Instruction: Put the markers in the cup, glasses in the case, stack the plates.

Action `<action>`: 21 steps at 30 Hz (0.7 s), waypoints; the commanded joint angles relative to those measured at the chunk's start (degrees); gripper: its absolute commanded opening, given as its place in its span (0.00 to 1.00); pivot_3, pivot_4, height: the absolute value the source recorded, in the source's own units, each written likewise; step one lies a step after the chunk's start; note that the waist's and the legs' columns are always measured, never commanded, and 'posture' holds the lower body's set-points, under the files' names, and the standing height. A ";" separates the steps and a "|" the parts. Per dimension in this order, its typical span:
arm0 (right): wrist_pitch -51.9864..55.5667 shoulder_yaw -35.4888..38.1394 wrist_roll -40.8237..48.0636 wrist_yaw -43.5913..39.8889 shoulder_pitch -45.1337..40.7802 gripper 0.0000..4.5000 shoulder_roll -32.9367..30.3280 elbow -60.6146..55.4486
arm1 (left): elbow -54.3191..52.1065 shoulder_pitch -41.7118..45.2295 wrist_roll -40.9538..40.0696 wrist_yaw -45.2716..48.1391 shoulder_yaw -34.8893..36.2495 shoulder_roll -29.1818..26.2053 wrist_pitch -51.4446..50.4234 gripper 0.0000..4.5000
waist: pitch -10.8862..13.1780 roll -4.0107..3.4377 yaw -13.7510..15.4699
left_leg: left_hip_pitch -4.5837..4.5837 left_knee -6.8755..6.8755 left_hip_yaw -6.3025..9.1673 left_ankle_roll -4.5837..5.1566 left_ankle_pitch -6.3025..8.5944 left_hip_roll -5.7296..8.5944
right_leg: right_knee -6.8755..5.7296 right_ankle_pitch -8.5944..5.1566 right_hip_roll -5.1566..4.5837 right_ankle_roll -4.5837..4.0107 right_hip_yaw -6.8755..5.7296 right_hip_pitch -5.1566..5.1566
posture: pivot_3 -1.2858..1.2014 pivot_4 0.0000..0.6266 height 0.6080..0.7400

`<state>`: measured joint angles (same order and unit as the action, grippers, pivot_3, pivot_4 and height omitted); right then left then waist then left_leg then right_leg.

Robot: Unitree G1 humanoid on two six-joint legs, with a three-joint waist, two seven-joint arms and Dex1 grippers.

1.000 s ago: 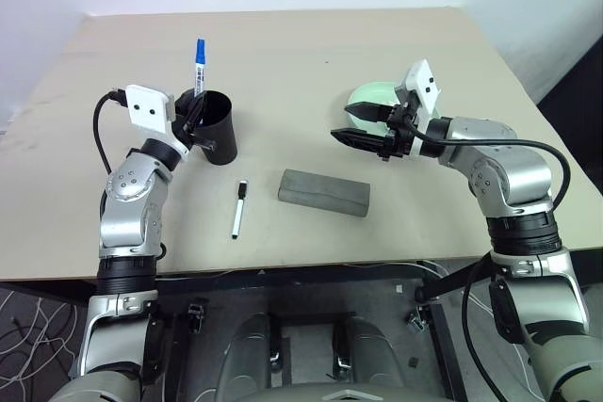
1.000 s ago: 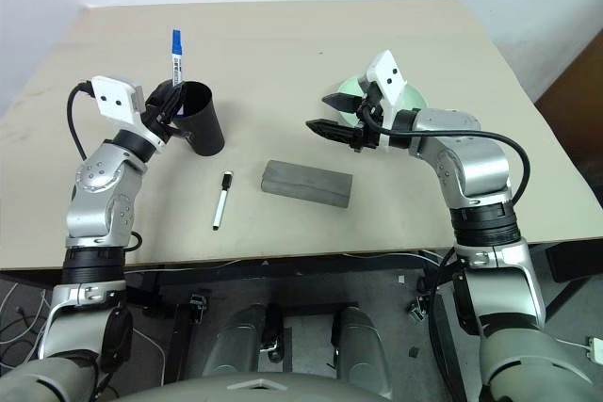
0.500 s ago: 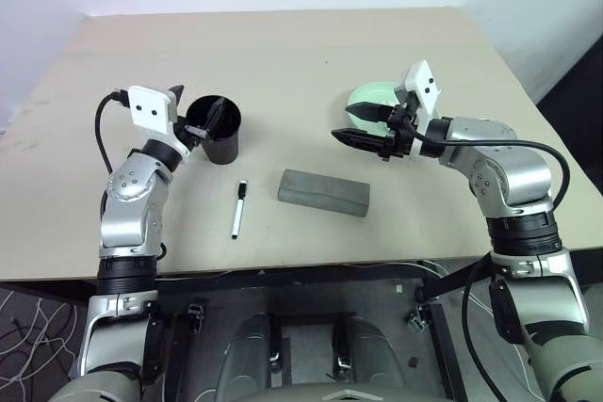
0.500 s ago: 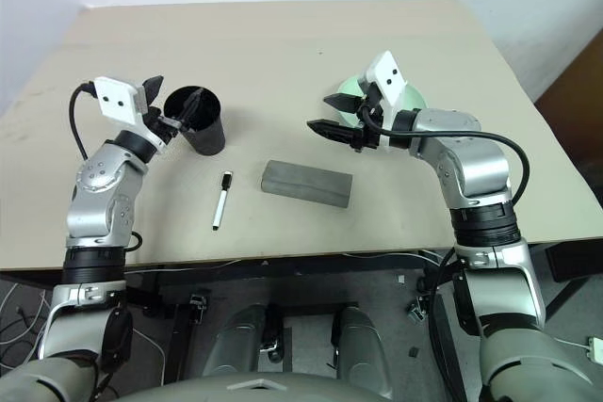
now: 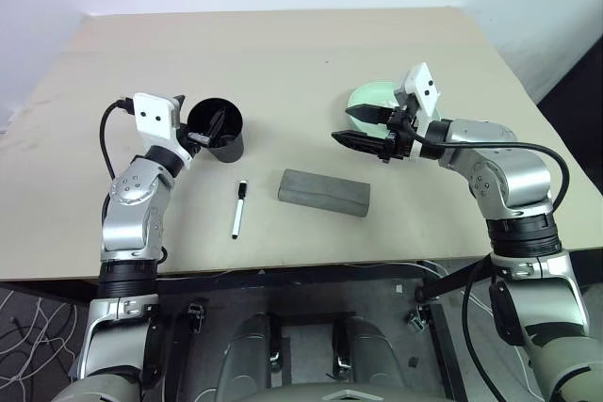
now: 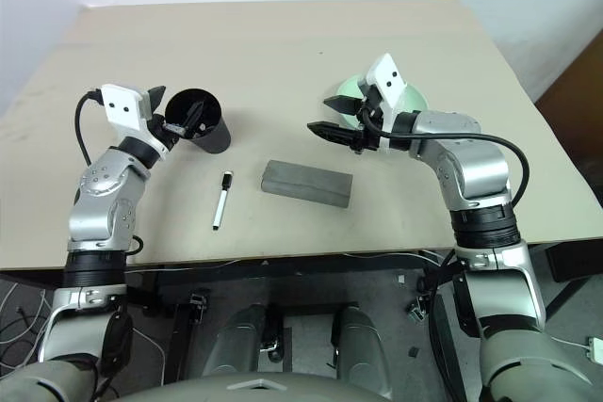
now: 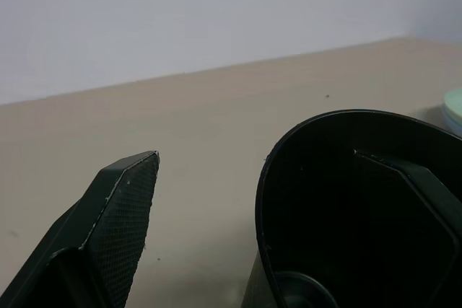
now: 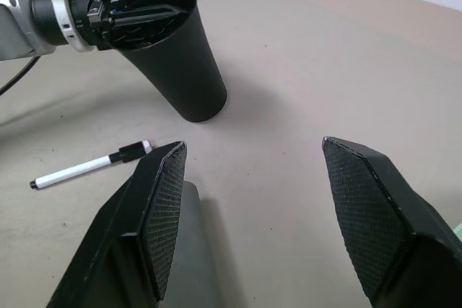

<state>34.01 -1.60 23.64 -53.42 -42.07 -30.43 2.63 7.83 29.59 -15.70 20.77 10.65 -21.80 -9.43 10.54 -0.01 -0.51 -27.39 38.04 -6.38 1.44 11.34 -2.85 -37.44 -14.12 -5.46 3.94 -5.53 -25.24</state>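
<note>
Beige tabletop (image 5: 283,54) with one cup, one loose marker, one case, mint plate partly hidden.

Matte black tapered plastic cup (image 5: 220,135) standing toward the left, tilted; left gripper (image 5: 195,123) spread wide astride its rim, one finger inside, one outside, gripping nothing; just in front, one slim white-barrelled marker with black cap (image 5: 237,209) lying flat; beside it to the right, one closed grey brick-like glasses case (image 5: 324,192); above the table at right, right gripper (image 5: 366,126) with jaws parted and empty, blocking part of a round mint-green plate (image 5: 370,97); one plate countable.
</note>
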 commanded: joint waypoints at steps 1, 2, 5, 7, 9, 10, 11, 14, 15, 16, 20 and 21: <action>-1.81 0.27 -0.38 -0.30 -0.04 0.71 -0.41 -1.27 | -0.82 3.15 -0.85 -0.56 1.31 0.05 0.45 0.99 | 0.00 0.00 -0.04 | 0.00 0.00 0.00 0.00 0.00 0.00 | 0.00 0.00 0.02 0.00 0.00 0.00 | 0.52 0.24 0.70; -1.88 0.30 -0.39 -0.32 0.00 0.71 -0.39 -1.32 | -0.60 3.77 -0.85 -0.95 1.53 0.14 0.46 0.99 | 0.00 0.00 -0.06 | 0.00 0.00 -0.01 0.00 0.00 0.00 | 0.00 0.01 0.05 0.01 0.00 0.00 | 0.52 0.24 0.70; -2.00 0.52 -0.41 -0.33 0.06 0.71 -0.56 -1.25 | -0.35 5.81 -1.33 -2.09 2.37 0.35 -0.29 0.99 | 0.00 0.00 -0.07 | 0.00 0.00 -0.01 0.01 0.00 -0.01 | 0.00 0.01 0.09 0.02 0.00 0.00 | 0.52 0.24 0.70; -2.01 0.57 -0.46 -0.30 0.18 0.71 -0.64 -1.32 | -0.55 6.44 -1.15 -2.15 2.33 0.19 -0.41 0.99 | 0.00 0.00 -0.09 | 0.00 0.00 -0.01 0.01 -0.01 -0.01 | 0.00 0.01 0.11 0.02 0.00 0.00 | 0.52 0.24 0.70; -1.99 0.61 -0.45 -0.31 0.35 0.71 -0.74 -1.47 | -0.84 6.76 -1.35 -2.09 2.37 0.14 -0.86 0.99 | 0.00 0.00 -0.09 | 0.00 0.00 -0.01 0.01 -0.01 -0.01 | 0.00 0.02 0.12 0.04 0.00 0.01 | 0.52 0.24 0.70; -1.95 0.64 -0.43 -0.31 0.40 0.71 -0.79 -1.57 | -0.92 6.78 -1.42 -2.03 2.38 0.10 -0.97 0.99 | 0.00 0.00 -0.09 | 0.00 0.00 -0.02 0.01 -0.01 -0.01 | 0.00 0.02 0.12 0.05 0.00 0.01 | 0.52 0.24 0.70; -1.92 0.67 -0.41 -0.30 0.42 0.71 -0.81 -1.62 | -0.96 6.74 -1.41 -2.02 2.39 0.07 -1.06 0.99 | 0.00 0.00 -0.10 | 0.00 0.00 -0.02 0.01 -0.01 -0.01 | 0.00 0.03 0.13 0.05 0.00 0.01 | 0.52 0.24 0.70; -2.08 0.71 -0.55 -0.21 0.31 0.71 -0.78 -1.34 | -1.19 6.40 -1.41 -2.10 2.56 0.07 -1.19 0.99 | 0.00 0.00 -0.08 | 0.00 0.00 -0.02 0.01 -0.01 -0.01 | -0.01 0.03 0.14 0.06 0.00 0.01 | 0.52 0.24 0.70; -2.09 0.75 -0.53 -0.20 0.27 0.71 -0.74 -1.29 | -1.50 6.23 -1.41 -2.05 2.52 -0.04 -1.42 0.99 | 0.00 0.00 -0.05 | 0.00 0.00 -0.02 0.01 -0.01 -0.01 | -0.01 0.03 0.14 0.06 0.00 0.01 | 0.52 0.24 0.70; -2.02 0.87 -0.42 -0.22 0.24 0.71 -0.70 -1.35 | -1.94 6.00 -1.31 -1.93 2.42 -0.25 -1.62 0.99 | 0.00 0.00 -0.05 | 0.00 0.00 -0.02 0.01 -0.01 -0.01 | -0.01 0.03 0.14 0.06 0.00 0.01 | 0.52 0.24 0.70; -1.39 1.57 0.52 -0.47 -0.09 0.71 -0.51 -1.66 | -5.55 4.90 -2.02 -2.41 3.37 -1.64 -4.85 0.99 | 0.00 0.00 -0.11 | 0.00 0.01 -0.02 0.01 -0.01 -0.01 | -0.01 0.03 0.14 0.06 0.00 0.01 | 0.52 0.24 0.70; -1.36 1.68 0.67 -0.60 -0.17 0.71 -0.52 -1.55 | -7.14 4.50 -2.74 -2.62 3.87 -2.01 -6.38 0.99 | 0.00 0.00 -0.12 | 0.00 0.01 -0.01 0.01 -0.01 -0.02 | -0.01 0.03 0.14 0.06 0.00 0.01 | 0.52 0.24 0.70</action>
<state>33.24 -1.63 23.14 -53.74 -41.22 -30.49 2.63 5.28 33.90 -17.03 18.49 12.63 -22.56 -14.48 10.54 -0.01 -0.64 -27.38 38.04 -6.40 1.45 11.33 -2.87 -37.45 -14.09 -5.32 4.00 -5.52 -25.23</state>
